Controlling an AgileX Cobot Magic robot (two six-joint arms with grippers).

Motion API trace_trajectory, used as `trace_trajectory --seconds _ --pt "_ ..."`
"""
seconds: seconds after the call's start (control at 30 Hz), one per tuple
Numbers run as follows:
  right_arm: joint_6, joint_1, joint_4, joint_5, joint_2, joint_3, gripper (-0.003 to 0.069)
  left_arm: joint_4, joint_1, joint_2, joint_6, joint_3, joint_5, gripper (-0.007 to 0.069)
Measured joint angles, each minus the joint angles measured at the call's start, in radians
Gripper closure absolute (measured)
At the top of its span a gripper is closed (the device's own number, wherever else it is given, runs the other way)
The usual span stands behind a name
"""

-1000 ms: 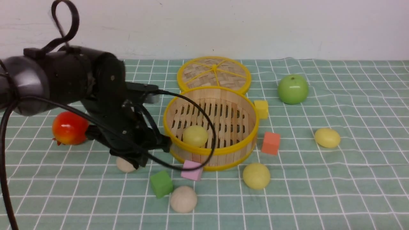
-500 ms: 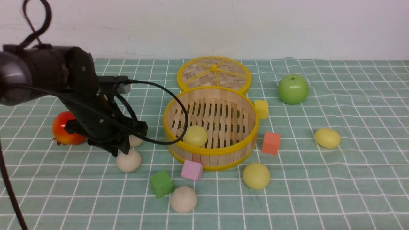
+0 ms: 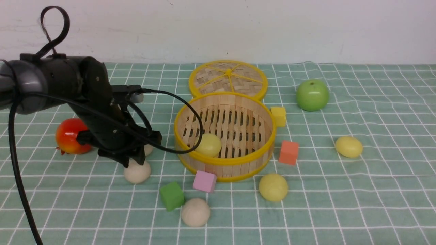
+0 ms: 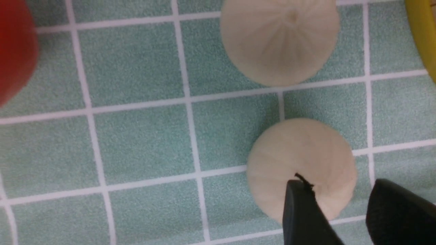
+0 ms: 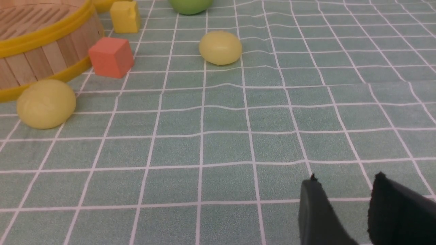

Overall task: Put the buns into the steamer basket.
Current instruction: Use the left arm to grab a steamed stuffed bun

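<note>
The steamer basket [image 3: 238,160] stands mid-table with one pale yellow bun [image 3: 208,144] inside. My left gripper [image 3: 135,160] hangs open just above a beige bun [image 3: 137,173] left of the basket. In the left wrist view one finger [image 4: 301,214] overlaps that bun [image 4: 301,160] and the other stands off its side; my gripper [image 4: 340,185] holds nothing. A second beige bun [image 4: 279,41] lies just beyond it. More buns lie on the cloth: beige [image 3: 195,212], yellow [image 3: 273,187], yellow [image 3: 348,146]. My right gripper [image 5: 344,178] is open and empty above the cloth.
The woven lid [image 3: 228,78] lies behind the basket, with a green apple [image 3: 312,95] to its right. A red fruit [image 3: 69,136] sits beside my left arm. Cubes lie around the basket: yellow [image 3: 278,115], orange [image 3: 289,152], pink [image 3: 204,181], green [image 3: 172,195].
My left arm has swung left, away from the basket's front rim, to above the beige bun. Its jaws have opened wider. The right arm has not moved.
</note>
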Motion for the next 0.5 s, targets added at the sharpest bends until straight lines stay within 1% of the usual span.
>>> trace_trajectory --seconds 0.1,0.4,0.43,0.5 --pt "0.000 0.000 -0.002 0.000 0.000 0.000 0.0419 0.018 0.000 0.014 0.000 0.000 -0.010 0.0355" --pt "0.000 0.000 -0.003 0.000 0.000 0.000 0.0419 0.022 0.000 0.061 0.000 0.000 -0.082 0.0356" --pt "0.000 0.000 -0.003 0.000 0.000 0.000 0.0419 0.022 0.000 0.061 0.000 0.000 -0.082 0.0364" --pt "0.000 0.000 -0.003 0.000 0.000 0.000 0.0419 0.022 0.000 0.061 0.000 0.000 -0.080 0.0404"
